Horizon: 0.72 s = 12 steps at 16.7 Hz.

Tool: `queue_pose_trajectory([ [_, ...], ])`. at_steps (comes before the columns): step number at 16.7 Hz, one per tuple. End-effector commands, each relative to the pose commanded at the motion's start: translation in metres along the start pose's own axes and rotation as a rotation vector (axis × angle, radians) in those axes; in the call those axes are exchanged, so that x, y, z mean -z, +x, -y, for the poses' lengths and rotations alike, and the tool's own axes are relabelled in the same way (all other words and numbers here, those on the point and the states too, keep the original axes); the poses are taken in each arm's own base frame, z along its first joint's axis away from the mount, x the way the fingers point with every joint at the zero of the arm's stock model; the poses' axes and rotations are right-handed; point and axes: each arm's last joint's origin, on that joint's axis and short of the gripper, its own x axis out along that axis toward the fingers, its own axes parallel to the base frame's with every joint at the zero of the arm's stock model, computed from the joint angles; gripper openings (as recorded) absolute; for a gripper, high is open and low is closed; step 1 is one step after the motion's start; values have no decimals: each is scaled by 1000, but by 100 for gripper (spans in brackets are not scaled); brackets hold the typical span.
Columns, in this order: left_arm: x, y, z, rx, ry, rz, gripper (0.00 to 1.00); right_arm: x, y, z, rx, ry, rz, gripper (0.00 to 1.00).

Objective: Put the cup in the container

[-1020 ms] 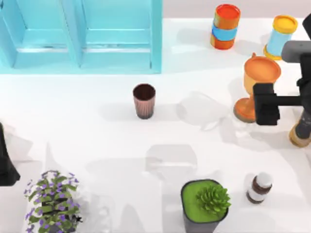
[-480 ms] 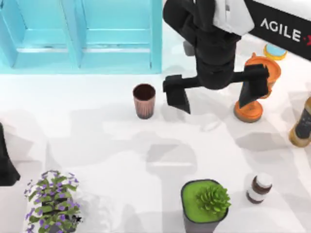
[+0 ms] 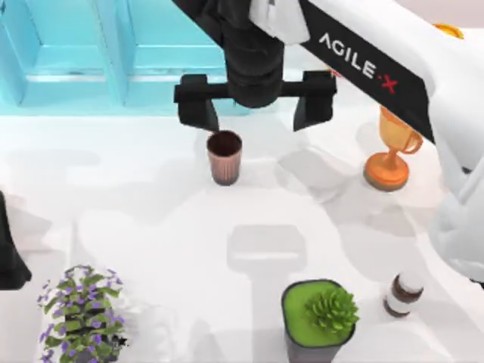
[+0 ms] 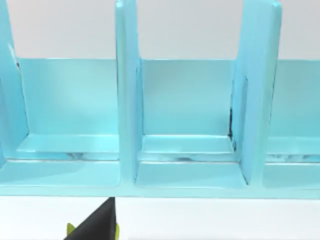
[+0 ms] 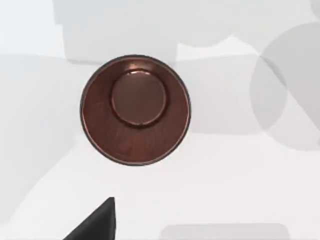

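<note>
From above, the right gripper [image 3: 255, 106] is hovering just behind the cup [image 3: 224, 156], its two black fingers spread wide and holding nothing. One finger is hanging almost over the cup's far rim; the other is standing well off toward the trophy [image 3: 392, 147]. The cup is sitting upright on the white table [image 3: 151, 219], just in front of the blue container [image 3: 128, 53], and is not yet gripped. This looks like the approach step. The next move likely calls for centring the fingers on the cup, descending and closing. The left arm [image 3: 9, 249] is sitting parked well to the cup's left, at the table edge.

In the left wrist view, the container [image 4: 187, 125] is showing smooth, glossy blue compartments split by upright dividers, all open and bare.

In the right wrist view, looking straight down, the cup [image 5: 135, 110] is appearing as a coppery metallic ring with a flat round base inside, a dark fingertip [image 5: 95, 222] showing near it. The top view gives its ribbed, slightly tapered sides, which may offer the fingers some purchase.
</note>
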Motion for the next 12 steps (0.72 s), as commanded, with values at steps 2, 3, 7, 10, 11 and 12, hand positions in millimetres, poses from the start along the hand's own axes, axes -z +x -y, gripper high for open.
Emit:
queue_pose_trajectory([
  [2,0,0,0,0,0,0,100,-1,-6,-7,-28,11,34,100],
  [3,0,0,0,0,0,0,100,-1,-8,-8,-35,13,42,100],
  [7,0,0,0,0,0,0,100,-1,-9,-9,-38,15,45,100],
  [10,0,0,0,0,0,0,100,-3,-9,-7,-38,19,46,100],
  [11,0,0,0,0,0,0,100,-3,-5,-8,-37,16,45,100],
  [12,0,0,0,0,0,0,100,-4,3,-9,-35,14,42,100],
])
